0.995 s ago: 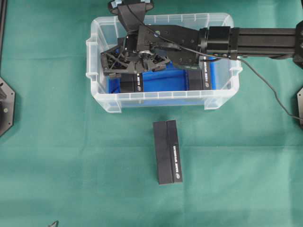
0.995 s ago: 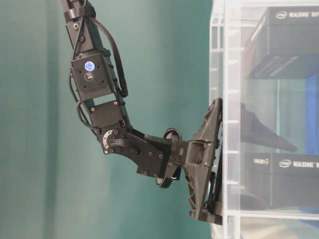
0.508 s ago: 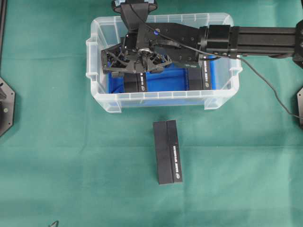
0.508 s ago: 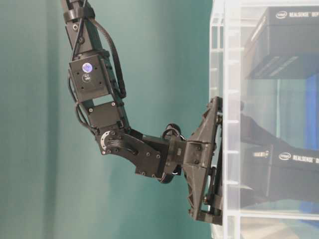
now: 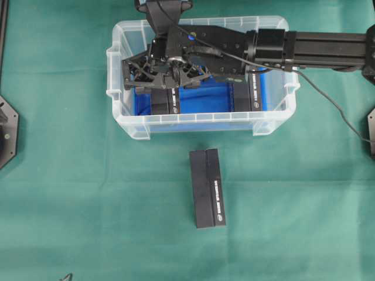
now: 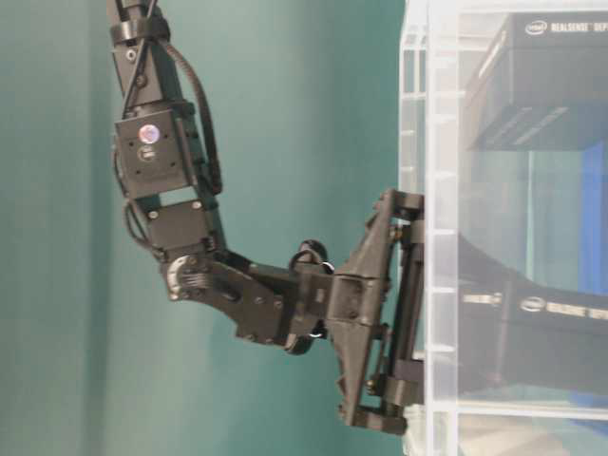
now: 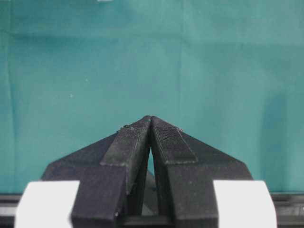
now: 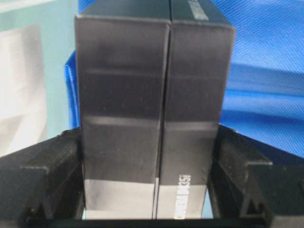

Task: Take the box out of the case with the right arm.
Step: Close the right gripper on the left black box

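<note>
Box (image 8: 152, 118): black, standing in the left end of the case (image 5: 275, 114), a second box (image 5: 253, 93) at the case's right end.
My right gripper (image 5: 159, 79): clamped on the box, one finger on each side.
My left gripper (image 7: 151, 142): pressed closed, empty, outside the case.
Doing it well: I should lift straight up, level, until the box clears the case rim.
Room: case walls close; open cloth in front, beside a third box (image 5: 208, 187).

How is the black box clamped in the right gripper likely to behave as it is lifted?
The black box has flat faces between the fingers, so it probably stays stiff. Its glossy surface may slip. Being long, it might tilt, though the right gripper holds it near its middle.
</note>
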`<action>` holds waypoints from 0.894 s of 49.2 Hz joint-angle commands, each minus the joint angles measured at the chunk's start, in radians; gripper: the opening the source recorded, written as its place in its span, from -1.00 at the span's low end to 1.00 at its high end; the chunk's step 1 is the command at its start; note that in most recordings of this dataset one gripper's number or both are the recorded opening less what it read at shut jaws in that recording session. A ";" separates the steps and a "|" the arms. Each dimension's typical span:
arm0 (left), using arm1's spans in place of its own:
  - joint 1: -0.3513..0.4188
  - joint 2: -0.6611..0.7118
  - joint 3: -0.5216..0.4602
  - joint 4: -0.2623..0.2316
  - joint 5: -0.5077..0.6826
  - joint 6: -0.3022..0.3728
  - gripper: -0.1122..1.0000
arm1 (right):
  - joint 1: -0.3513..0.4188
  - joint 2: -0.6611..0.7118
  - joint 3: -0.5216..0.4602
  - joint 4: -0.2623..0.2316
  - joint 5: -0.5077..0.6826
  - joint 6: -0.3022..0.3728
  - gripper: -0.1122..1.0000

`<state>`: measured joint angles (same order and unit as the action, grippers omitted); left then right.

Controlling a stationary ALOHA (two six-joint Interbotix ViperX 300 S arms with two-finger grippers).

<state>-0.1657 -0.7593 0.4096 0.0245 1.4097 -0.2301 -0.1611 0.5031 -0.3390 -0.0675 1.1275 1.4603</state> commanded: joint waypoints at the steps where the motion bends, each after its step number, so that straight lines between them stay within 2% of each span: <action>1: -0.003 0.002 -0.011 0.003 -0.003 0.000 -0.80 | 0.006 -0.057 -0.055 -0.005 0.041 0.002 0.43; 14: -0.005 0.000 -0.011 0.003 -0.002 0.002 -0.80 | 0.008 -0.091 -0.178 -0.051 0.172 0.000 0.43; 29: -0.005 0.000 -0.011 0.003 0.003 0.000 -0.80 | 0.026 -0.109 -0.377 -0.175 0.336 -0.003 0.43; 37: -0.005 0.000 -0.012 0.003 0.003 0.000 -0.80 | 0.037 -0.109 -0.468 -0.199 0.413 -0.006 0.43; 44: -0.003 0.000 -0.011 0.003 0.005 0.000 -0.80 | 0.044 -0.109 -0.515 -0.213 0.434 -0.006 0.43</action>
<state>-0.1657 -0.7593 0.4096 0.0245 1.4159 -0.2301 -0.1243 0.4571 -0.8069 -0.2669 1.5539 1.4573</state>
